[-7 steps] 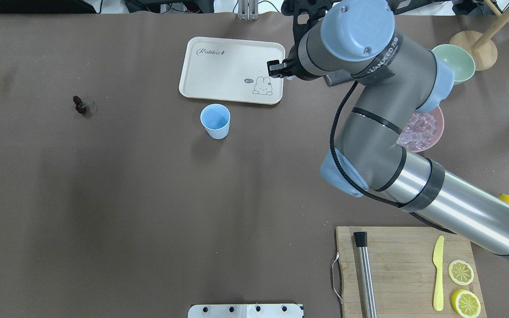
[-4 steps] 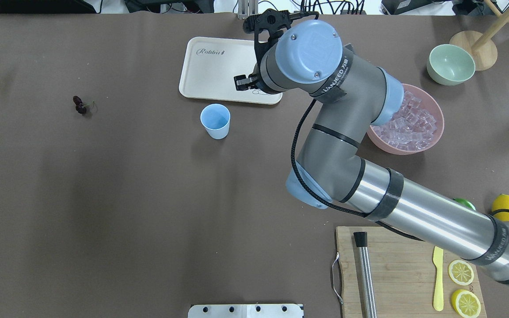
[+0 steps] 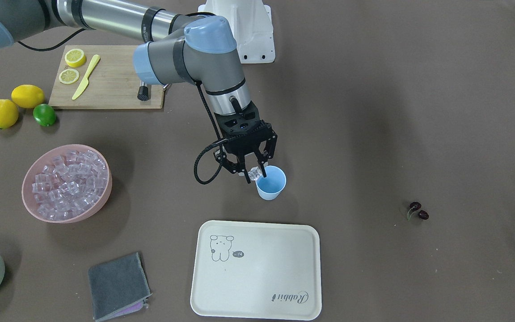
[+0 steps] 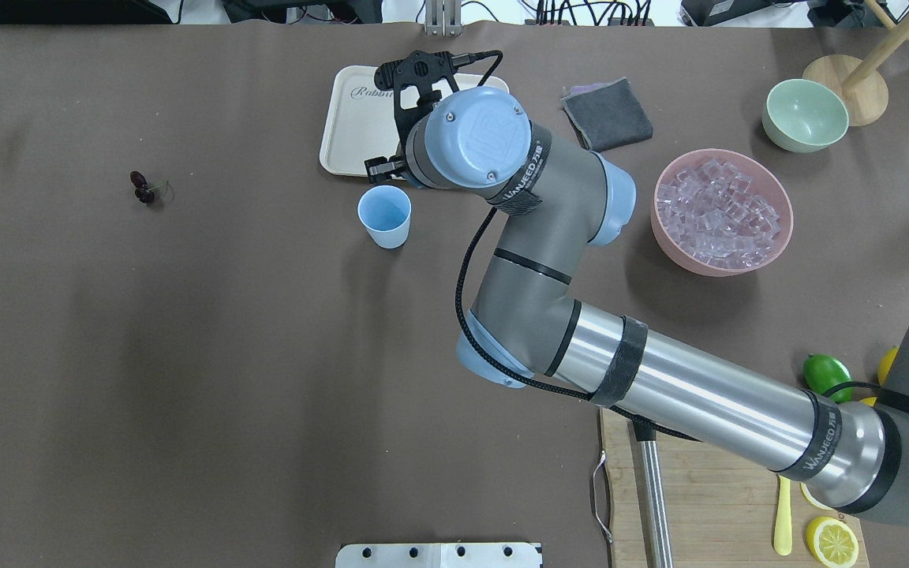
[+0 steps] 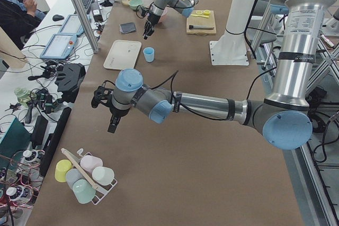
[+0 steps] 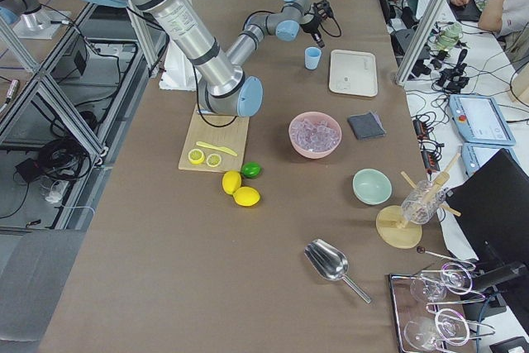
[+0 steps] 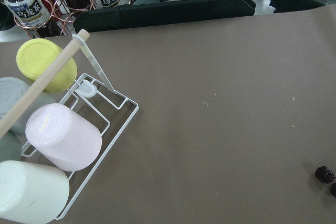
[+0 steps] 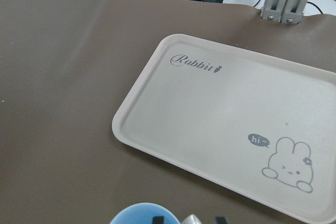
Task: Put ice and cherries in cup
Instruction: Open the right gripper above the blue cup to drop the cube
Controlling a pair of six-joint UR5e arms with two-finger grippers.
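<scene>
While the right gripper (image 3: pixel 252 175) pinches ice (image 3: pixel 254 172), the cup (image 3: pixel 272 186) stands upright, mouth up.

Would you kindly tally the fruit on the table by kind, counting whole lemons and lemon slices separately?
whole lemons: 2
lime: 1
lemon slices: 2
cherries: 2
Total: 7
</scene>
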